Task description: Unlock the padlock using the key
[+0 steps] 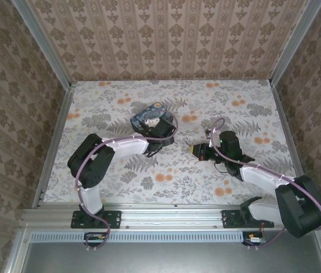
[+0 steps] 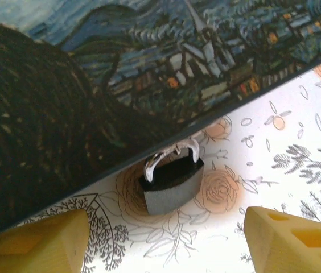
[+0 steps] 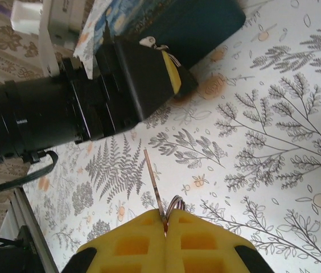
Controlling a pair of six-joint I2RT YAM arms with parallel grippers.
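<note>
The padlock [image 2: 171, 185] is a small dark block with a silver shackle. It stands on the floral tabletop against the edge of the swirl-painted tin [image 2: 120, 68]. My left gripper [image 2: 166, 250] is open, with a yellow finger on each side just short of the padlock. In the top view the left gripper [image 1: 158, 136] sits at the near edge of the tin [image 1: 149, 116]. My right gripper [image 3: 165, 219] is shut on the key [image 3: 153, 182]. The thin blade sticks out toward the left gripper's body [image 3: 143, 79], and the key ring [image 3: 175, 201] shows at the fingertips. The right gripper [image 1: 197, 150] hovers right of the left one.
The floral tabletop [image 1: 120, 102] is walled by patterned panels at the back and both sides. A metal rail [image 1: 172, 213] runs along the near edge. The tin [image 3: 206, 25] lies behind the left gripper. Open tabletop lies between the two grippers.
</note>
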